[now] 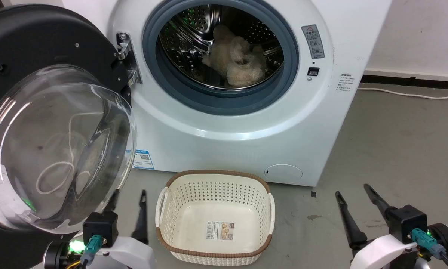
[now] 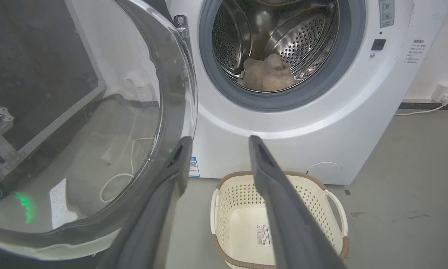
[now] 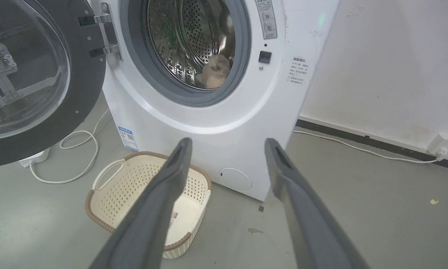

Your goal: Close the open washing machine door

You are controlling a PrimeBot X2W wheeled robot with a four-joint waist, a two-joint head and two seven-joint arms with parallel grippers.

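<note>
There it is: the large round glossy black washing machine door (image 1: 52, 123), with its bulging clear glass bowl, hangs wide open on your left. It swings from the metal hinge (image 1: 128, 56) beside the grey rubber-ringed steel drum opening (image 1: 224, 101). Your left end effector (image 1: 129, 196) sits just under the bowl's lower rim, fingers spread, holding nothing. Your right end effector (image 1: 352, 190) is well apart, beyond the cream perforated plastic basket (image 1: 216, 173), equally spread and empty. So the left arm is nearer. The door's free side lies up and to its left, and I'd judge the swing must go rightward, toward the opening.
</note>
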